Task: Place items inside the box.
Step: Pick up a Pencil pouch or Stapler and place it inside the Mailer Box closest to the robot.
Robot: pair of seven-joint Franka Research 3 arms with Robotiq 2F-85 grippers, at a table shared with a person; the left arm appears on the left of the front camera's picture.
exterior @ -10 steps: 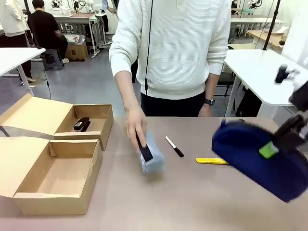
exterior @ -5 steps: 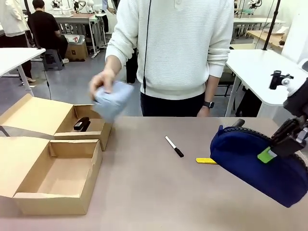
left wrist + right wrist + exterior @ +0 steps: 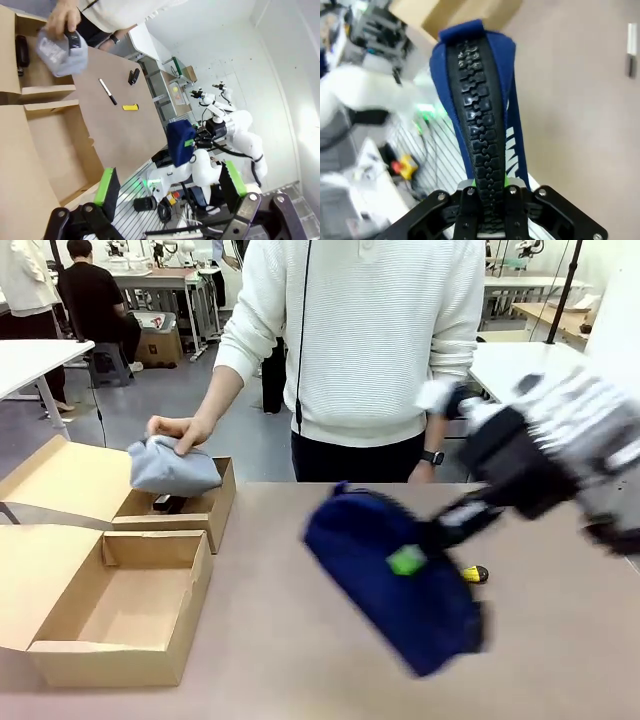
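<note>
My right gripper (image 3: 412,560) is shut on a navy pencil case (image 3: 395,580) and holds it tilted in the air above the middle of the table. From the right wrist, its black zipper (image 3: 480,115) runs up from between the shut fingers (image 3: 487,200). A person's hand holds a grey pencil case (image 3: 172,468) in the air over the far cardboard box (image 3: 222,502), where a black stapler (image 3: 166,503) lies. The near box (image 3: 120,645) stands open. A yellow utility knife (image 3: 471,573) peeks out behind the navy case. The black marker (image 3: 107,91) lies on the table. My left gripper (image 3: 169,172) is open and holds nothing, off the table's edge.
Both boxes have their lids (image 3: 60,478) folded out to the left. A small black object (image 3: 133,76) lies at the table's far side. The person stands close against the far edge. White tables (image 3: 520,390) stand behind.
My right arm has swung left with the navy case, from the right edge to over the table's middle. The person's hand has carried the grey case over the far box.
</note>
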